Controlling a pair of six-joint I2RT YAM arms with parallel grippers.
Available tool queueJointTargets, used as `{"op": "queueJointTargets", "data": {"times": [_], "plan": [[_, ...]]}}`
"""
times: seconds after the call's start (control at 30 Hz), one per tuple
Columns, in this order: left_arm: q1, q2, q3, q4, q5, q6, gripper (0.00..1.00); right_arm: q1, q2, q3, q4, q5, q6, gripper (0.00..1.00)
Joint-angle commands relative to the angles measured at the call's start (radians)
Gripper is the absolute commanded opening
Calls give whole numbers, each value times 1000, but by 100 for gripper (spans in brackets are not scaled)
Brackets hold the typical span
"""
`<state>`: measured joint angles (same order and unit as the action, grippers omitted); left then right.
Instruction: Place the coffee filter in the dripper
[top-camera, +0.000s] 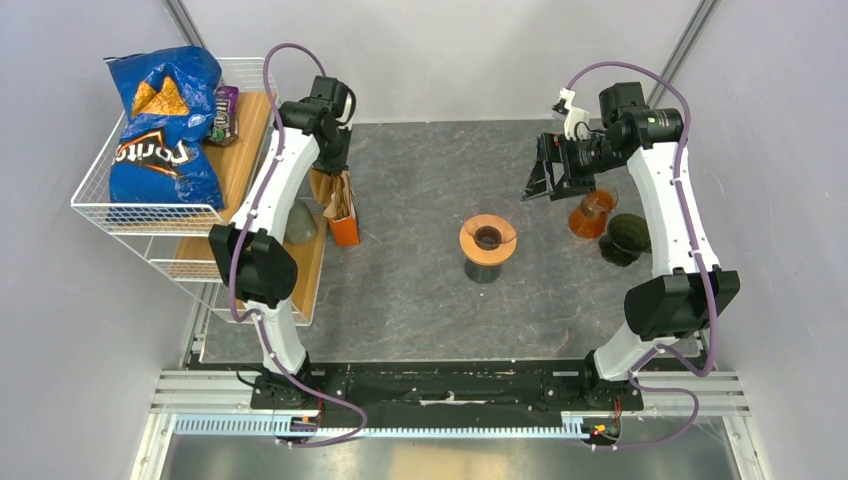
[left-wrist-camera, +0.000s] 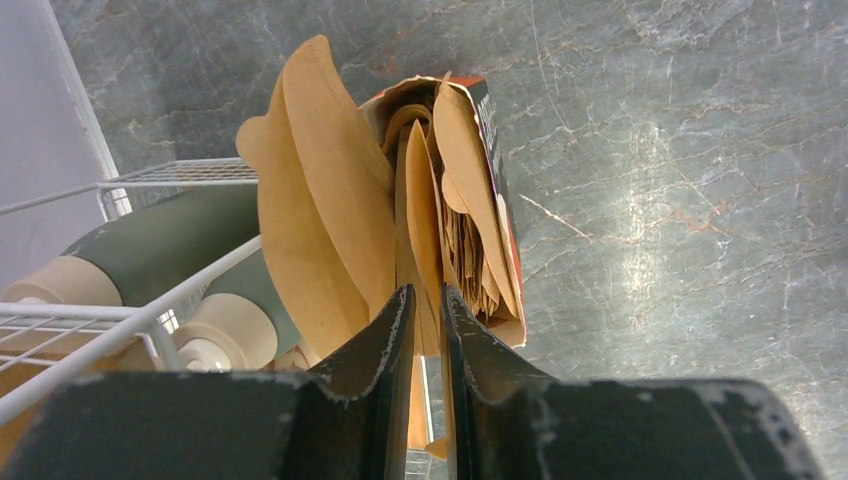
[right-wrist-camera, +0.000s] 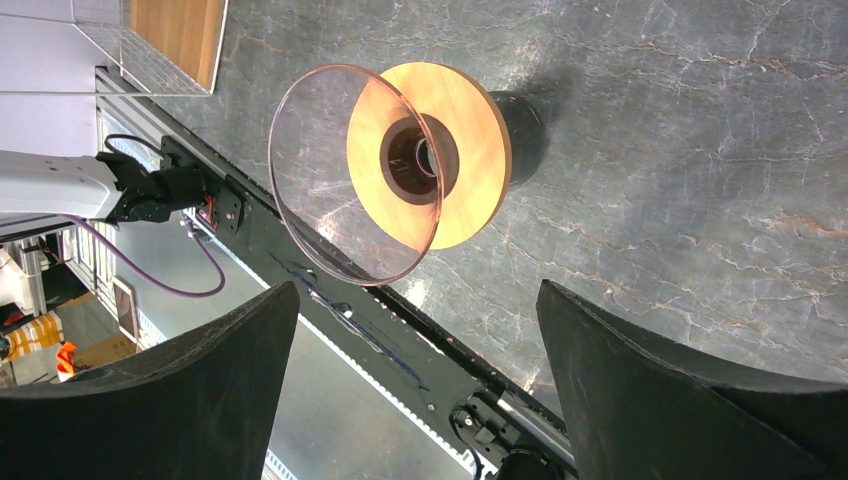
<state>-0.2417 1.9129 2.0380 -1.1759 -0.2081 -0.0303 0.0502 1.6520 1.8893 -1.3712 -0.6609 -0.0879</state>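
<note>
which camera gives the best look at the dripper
The right wrist view: the dripper shows large, its clear glass cone, wooden collar and dark base all plain, ahead of the open right gripper. The top external view shows it small, from above. The left wrist view misses it, showing the coffee filters and the wire rack instead.

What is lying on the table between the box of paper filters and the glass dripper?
Nothing: in the top view the grey table between the filter box and the dripper is bare.
</note>
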Motion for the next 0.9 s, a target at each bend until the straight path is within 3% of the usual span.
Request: {"op": "queueJointTargets", "data": {"times": [0.0, 0.5, 0.6, 0.7, 0.87], "plan": [[6, 0, -24, 1, 17, -32, 22, 1, -7, 31, -15, -16, -12, 97], [7, 5, -55, -4, 35, -42, 20, 1, -12, 25, -14, -14, -12, 97], [7, 3, -50, -5, 36, -42, 15, 1, -14, 27, -16, -15, -12, 97], [7, -14, -29, -14, 40, -43, 3, 1, -12, 31, -19, -16, -13, 97], [7, -60, 31, -57, 21, -27, 2, 1, -18, 40, -22, -30, -16, 97]]}}
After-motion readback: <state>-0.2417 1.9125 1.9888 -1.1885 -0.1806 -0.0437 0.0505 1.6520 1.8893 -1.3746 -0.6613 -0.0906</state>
